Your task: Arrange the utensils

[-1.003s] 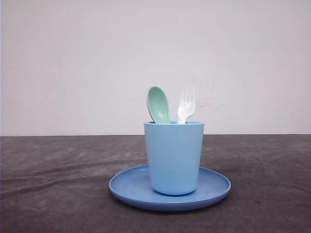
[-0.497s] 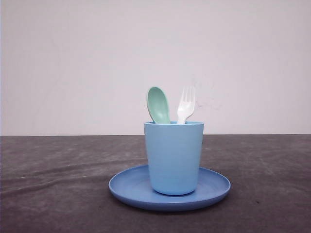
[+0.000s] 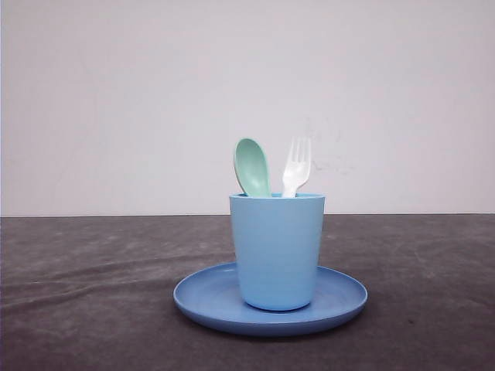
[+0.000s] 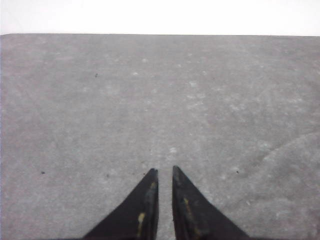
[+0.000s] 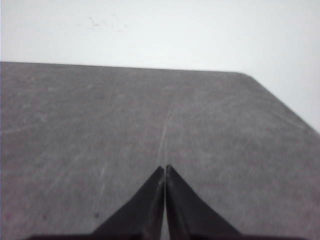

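Standing Ready: Utensils Parked in the Cup, Both Grippers Empty

Resting upright in the cup (image 3: 277,251), the spoon (image 3: 252,167) and the fork (image 3: 297,165) sit side by side, bowl and tines poking above the rim. The cup stands on the plate (image 3: 205,297), which lies on the table (image 3: 85,294). Neither utensil is near any fingers; the front view has no arm near the cup.

In the left wrist view, the left gripper (image 4: 164,172) has its fingers nearly together, a thin slit between the tips, grasping nothing, with bare table ahead of them. In the right wrist view, the right gripper (image 5: 164,169) is clenched tip to tip, also empty, with bare table ahead and its far corner beyond.

Judging by this, either the sorting is finished or no utensil is being handled. If a utensil must come out, the next move calls for spreading one pair of fingers and bringing them over the cup's rim.

The front view alone carries the utensils; the wrist views alone give the fingers' state.
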{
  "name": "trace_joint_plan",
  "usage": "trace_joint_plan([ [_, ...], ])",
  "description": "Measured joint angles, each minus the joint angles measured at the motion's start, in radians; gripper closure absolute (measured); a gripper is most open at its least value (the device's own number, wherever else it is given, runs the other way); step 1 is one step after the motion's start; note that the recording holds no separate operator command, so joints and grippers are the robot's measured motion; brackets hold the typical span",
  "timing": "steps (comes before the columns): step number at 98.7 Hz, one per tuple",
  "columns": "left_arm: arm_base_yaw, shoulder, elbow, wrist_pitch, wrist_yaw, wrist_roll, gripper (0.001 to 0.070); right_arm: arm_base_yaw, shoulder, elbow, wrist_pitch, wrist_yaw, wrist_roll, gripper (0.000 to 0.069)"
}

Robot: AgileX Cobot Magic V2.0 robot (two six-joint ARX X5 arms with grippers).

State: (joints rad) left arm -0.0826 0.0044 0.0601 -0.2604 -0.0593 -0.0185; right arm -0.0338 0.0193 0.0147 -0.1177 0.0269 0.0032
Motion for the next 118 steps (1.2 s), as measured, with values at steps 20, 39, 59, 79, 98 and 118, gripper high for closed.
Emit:
trace_joint_plan([
  [20,0.000,0.000,0.000,0.000,0.000,0.000,0.0684,0.000,-0.014,0.000,-0.045,0.003,0.002,0.0689],
  [39,0.000,0.000,0.000,0.000,0.000,0.000,0.0684,0.008,-0.014,0.001,-0.056,-0.008,0.003,0.0689],
  [59,0.000,0.000,0.000,0.000,0.000,0.000,0.0684,0.011,-0.014,0.001,-0.050,-0.026,0.004,0.0689],
  [79,0.000,0.000,0.000,0.000,0.000,0.000,0.0684,0.011,-0.014,0.001,-0.050,-0.026,0.004,0.0689],
  [98,0.000,0.000,0.000,0.000,0.000,0.000,0.0684,0.011,-0.014,0.001,-0.050,-0.026,0.004,0.0689],
  [118,0.000,0.000,0.000,0.000,0.000,0.000,0.0684,0.011,-0.014,0.001,-0.050,-0.026,0.004,0.0689],
])
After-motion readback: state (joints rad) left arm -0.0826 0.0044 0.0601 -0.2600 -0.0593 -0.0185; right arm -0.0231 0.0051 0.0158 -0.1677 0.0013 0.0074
